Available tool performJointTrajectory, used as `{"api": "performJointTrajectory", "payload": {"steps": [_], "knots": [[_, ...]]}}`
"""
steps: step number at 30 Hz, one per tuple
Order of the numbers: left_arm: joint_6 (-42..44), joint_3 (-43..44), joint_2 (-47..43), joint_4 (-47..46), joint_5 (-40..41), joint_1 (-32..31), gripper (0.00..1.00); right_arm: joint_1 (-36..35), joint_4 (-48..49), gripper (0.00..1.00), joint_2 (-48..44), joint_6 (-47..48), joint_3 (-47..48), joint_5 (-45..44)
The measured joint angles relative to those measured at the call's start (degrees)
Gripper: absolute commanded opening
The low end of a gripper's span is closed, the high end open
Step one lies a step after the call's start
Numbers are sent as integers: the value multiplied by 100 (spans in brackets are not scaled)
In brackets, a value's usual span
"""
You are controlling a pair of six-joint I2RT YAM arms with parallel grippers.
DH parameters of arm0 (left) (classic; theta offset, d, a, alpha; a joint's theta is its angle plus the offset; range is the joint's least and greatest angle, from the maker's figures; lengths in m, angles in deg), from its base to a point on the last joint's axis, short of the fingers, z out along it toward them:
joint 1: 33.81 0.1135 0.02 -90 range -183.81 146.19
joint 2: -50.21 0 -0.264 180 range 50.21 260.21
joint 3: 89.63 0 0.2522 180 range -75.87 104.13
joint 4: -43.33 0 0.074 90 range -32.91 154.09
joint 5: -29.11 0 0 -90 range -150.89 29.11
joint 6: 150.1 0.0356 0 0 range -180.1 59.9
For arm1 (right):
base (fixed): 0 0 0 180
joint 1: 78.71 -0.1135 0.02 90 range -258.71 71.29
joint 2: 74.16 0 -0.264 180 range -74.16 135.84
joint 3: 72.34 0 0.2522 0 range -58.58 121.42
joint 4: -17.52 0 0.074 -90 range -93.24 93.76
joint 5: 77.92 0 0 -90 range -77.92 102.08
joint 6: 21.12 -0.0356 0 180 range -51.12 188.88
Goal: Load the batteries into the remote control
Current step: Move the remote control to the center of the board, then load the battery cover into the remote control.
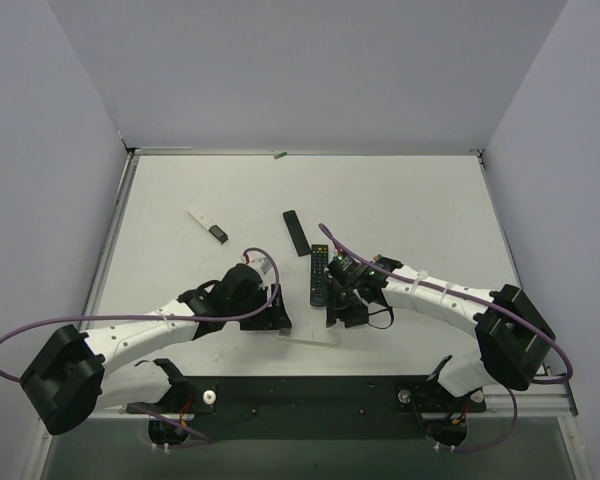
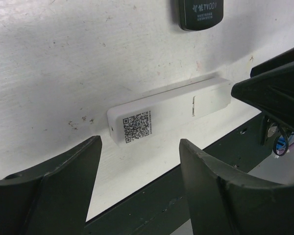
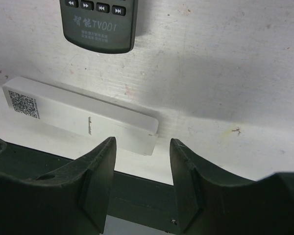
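The slim white rectangular plastic remote control point(image 2: 171, 110) is lying back-up, its QR sticker showing, along the near edge of the pale worktop point(image 1: 400, 200). It is being flanked by the left jaws at its sticker end and by the right jaws at its plain end. The left jaws are being held wide open and empty, with the remote lying just beyond their tips. The right jaws are being held partly open, clamping nothing; the remote's corner is showing in their gap. A black remote with coloured buttons point(image 1: 319, 275) is lying just beyond the white one. Farther off, a slim black bar point(image 1: 296, 232) and a thin white strip with a dark end point(image 1: 208, 224) are lying well apart.
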Motion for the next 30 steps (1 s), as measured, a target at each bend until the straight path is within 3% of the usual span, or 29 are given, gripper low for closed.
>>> {"api": "performJointTrajectory", "payload": {"steps": [3, 30], "knots": [[13, 0, 2, 0, 15, 37, 65, -83, -33, 42, 0, -103, 0, -42], [197, 0, 796, -247, -162, 13, 55, -457, -151, 34, 341, -544, 24, -431]]}}
